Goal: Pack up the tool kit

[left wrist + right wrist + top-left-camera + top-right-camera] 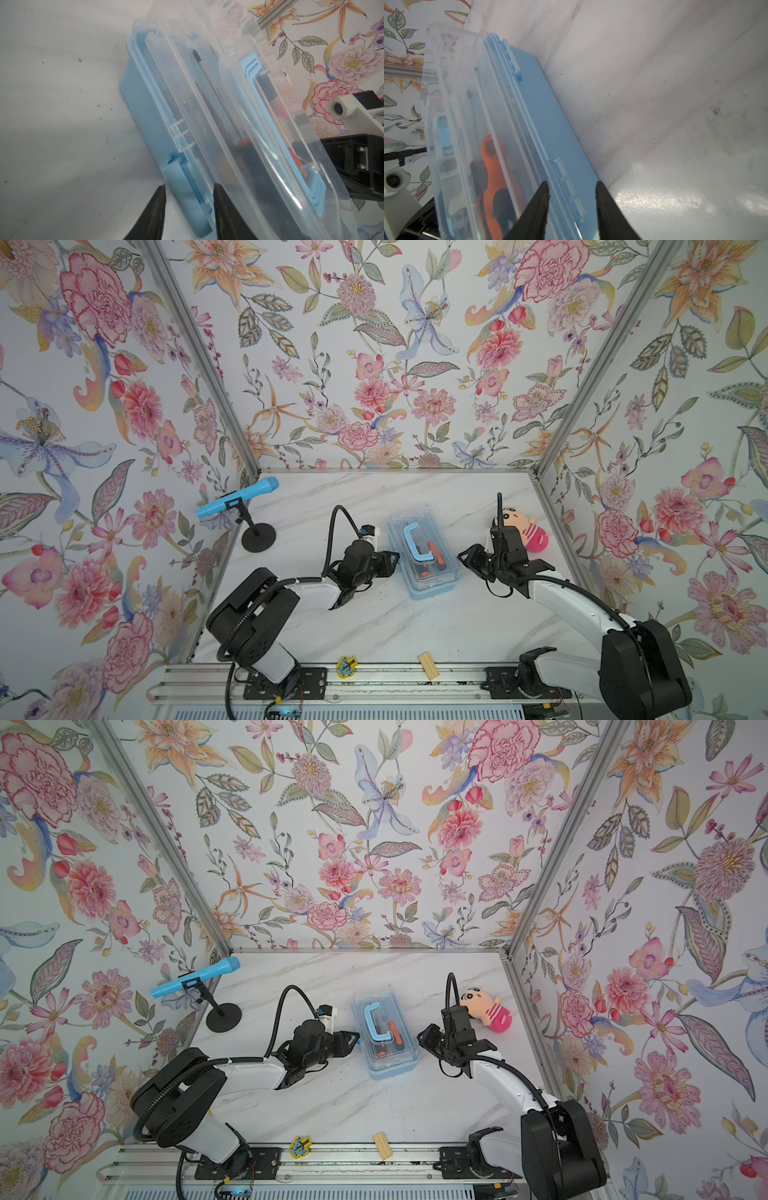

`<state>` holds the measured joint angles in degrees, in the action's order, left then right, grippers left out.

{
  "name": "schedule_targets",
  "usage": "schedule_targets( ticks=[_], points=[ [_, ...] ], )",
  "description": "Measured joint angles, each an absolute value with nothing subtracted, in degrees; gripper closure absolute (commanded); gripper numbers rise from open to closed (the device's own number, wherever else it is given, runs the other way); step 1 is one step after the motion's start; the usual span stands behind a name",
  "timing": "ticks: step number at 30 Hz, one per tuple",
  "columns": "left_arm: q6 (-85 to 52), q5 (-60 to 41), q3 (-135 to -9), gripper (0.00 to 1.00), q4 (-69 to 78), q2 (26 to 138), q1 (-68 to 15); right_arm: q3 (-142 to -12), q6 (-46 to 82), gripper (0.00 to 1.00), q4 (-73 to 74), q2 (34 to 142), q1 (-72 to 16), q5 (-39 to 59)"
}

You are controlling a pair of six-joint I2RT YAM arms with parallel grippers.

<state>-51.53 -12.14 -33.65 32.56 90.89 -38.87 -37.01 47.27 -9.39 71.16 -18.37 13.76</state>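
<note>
The tool box [424,568] sits at the centre of both top views on the tabletop [374,626], its clear lid down over the orange-handled tools [492,166]. My left gripper [190,186] is part open astride the blue latch [182,199], not clearly pinching it. My right gripper [572,185] is also part open and empty, beside the opposite wall. If I press the latch unbraced, the box may skid or tip, leaving the lid unlatched.

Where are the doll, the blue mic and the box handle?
Doll [527,531]: a top view, striped tummy.
Mic [251,491]: a top view, blue body.
Handle [411,545]: a top view, long bar.
</note>
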Motion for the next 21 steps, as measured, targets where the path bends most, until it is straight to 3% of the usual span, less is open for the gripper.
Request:
schedule_targets(
  ticks=[21],
  points=[
    [-51.99, -13.78, -35.68, 0.69, 23.11, 88.42, -35.53, -35.66, 50.04, 0.63, -6.09, 71.48, -25.19, 12.73]
  ],
)
